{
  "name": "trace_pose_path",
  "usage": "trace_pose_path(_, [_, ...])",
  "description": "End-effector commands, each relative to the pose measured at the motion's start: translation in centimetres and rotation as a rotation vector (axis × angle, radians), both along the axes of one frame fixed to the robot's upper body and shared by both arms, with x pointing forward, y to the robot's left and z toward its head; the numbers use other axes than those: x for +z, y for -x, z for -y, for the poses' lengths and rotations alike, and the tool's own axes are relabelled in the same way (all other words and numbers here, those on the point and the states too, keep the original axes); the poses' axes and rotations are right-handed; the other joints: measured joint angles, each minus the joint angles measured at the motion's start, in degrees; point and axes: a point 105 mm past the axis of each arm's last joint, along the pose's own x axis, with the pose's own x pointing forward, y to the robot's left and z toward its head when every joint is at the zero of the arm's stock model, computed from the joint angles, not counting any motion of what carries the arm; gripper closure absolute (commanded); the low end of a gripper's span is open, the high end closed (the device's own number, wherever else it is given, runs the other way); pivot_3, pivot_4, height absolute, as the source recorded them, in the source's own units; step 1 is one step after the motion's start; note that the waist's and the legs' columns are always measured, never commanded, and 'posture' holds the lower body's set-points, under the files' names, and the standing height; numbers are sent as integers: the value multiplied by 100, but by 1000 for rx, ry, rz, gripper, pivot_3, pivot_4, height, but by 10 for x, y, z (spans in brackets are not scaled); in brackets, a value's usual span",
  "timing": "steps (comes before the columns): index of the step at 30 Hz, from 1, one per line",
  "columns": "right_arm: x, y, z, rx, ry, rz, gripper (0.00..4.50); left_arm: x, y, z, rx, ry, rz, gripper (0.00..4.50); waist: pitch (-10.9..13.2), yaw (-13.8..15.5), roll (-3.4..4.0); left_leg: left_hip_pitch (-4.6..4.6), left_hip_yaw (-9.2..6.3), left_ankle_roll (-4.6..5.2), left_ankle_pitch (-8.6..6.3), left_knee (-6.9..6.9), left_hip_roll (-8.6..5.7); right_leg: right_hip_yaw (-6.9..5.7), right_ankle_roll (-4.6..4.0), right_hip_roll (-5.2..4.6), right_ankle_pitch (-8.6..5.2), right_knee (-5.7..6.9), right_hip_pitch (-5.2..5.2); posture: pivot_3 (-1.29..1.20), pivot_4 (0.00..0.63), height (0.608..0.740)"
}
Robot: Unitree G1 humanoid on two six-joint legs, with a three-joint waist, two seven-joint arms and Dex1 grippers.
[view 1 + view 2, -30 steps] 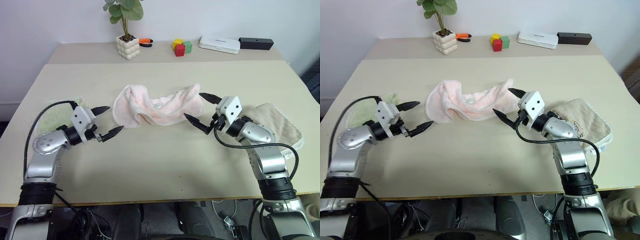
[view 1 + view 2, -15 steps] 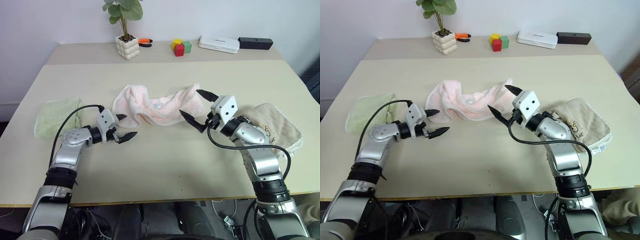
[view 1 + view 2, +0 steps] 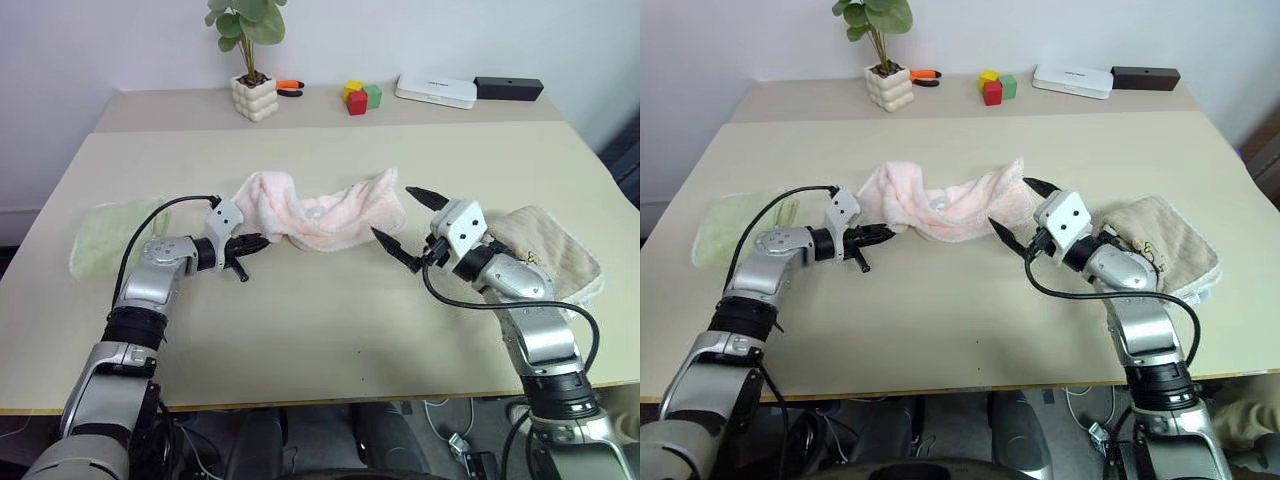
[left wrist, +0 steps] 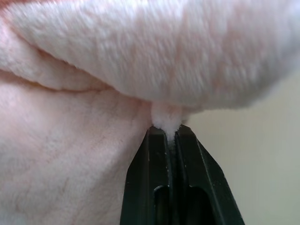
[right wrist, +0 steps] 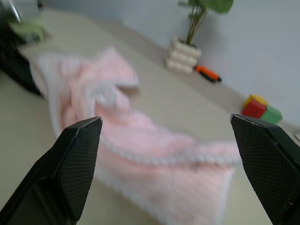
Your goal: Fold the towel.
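A beige table [image 3: 330,330] carries the crumpled pink towel [image 3: 320,210] at its middle. A tan towel [image 3: 560,250] lies to the right, a green towel [image 3: 105,235] to the left. The right gripper [image 3: 408,222] hovers beside the pink towel's right end, fingers spread wide, holding nothing. The left gripper [image 3: 252,242] pinches the towel's left edge, fingers closed.

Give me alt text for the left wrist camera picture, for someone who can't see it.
Close up, the left claw is shut on a small pinch of the pink towel's edge. A thick fuzzy fold of the towel bulges above the black fingers, with beige table to one side.
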Motion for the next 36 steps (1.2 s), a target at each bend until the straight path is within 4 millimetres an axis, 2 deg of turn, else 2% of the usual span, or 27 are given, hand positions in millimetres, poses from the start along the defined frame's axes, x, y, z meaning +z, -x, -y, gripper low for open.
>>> trace_pose_path(1, [-21, -5, 12, -20, 133, -72, 0, 21, 15, 4, -65, 57, -3, 4465, 2, 4, -1, -1, 0, 0, 0, -1, 0, -1, 0, 0, 0, -1, 0, 0, 150, 740])
trace_pose_path(3, [-24, -12, 10, -20, 140, -101, 0, 40, 17, 5, -58, 54, 77, 4465, 7, 3, -3, -6, -1, 0, 0, -1, 1, 0, -1, 0, 0, 2, -9, 0, 150, 740])
trace_pose_path(6, [-31, -21, 7, -11, 200, -111, 0, 51, 21, 4, -48, 71, 126, 4465, 9, 5, -3, -9, -1, 0, 0, 1, 1, 0, 0, 0, 0, 2, -10, 0, 150, 740])
trace_pose_path(13, [-41, -44, 0, 0, 310, -66, 0, 55, 30, -4, 11, 103, 158, 4465, 11, -4, -5, -9, 0, 0, 0, -1, 1, -1, 0, -2, 0, -2, -11, 0, 150, 740])
trace_pose_path(18, [-61, -67, 12, -100, 442, -131, 0, 57, 37, -7, 33, 129, 153, 4465, 8, -10, -9, -6, 0, -1, 1, 3, 1, 0, -1, -2, 1, -1, -8, 0, 150, 740])
trace_pose_path(20, [-63, -73, 12, -124, 425, -176, 540, 57, 38, -7, 36, 123, 155, 4500, 5, -10, -14, 1, 0, -3, 2, 2, 1, 0, -3, -2, 2, 0, -2, 0, 150, 740])
trace_pose_path(22, [-63, -78, 8, -131, 416, -193, 1262, 56, 40, -9, 42, 118, 154, 4500, 1, -2, -20, 4, -2, -5, 3, 3, 1, -1, -4, -1, 3, 0, 2, 0, 150, 740])
trace_pose_path(28, [-62, -85, 3, -158, 382, -189, 4344, 56, 42, -9, 47, 134, 148, 4500, 1, 19, -21, 4, -2, -5, 3, 5, 1, -2, -4, -3, 3, -1, 6, 0, 150, 740])
trace_pose_path(32, [-54, -78, 14, -150, 403, -165, 4434, 58, 41, -15, 63, 128, 156, 4500, 1, 32, -20, 2, -3, -5, 3, 6, -1, -2, -3, -6, 3, -2, 6, 0, 150, 740])
trace_pose_path(36, [-28, -48, 23, -8, 393, -161, 4434, 57, 54, -36, 52, 101, 98, 4500, 3, 52, -18, -15, -4, -5, 3, 0, -2, -6, -2, -8, 2, -7, -9, 0, 150, 740])
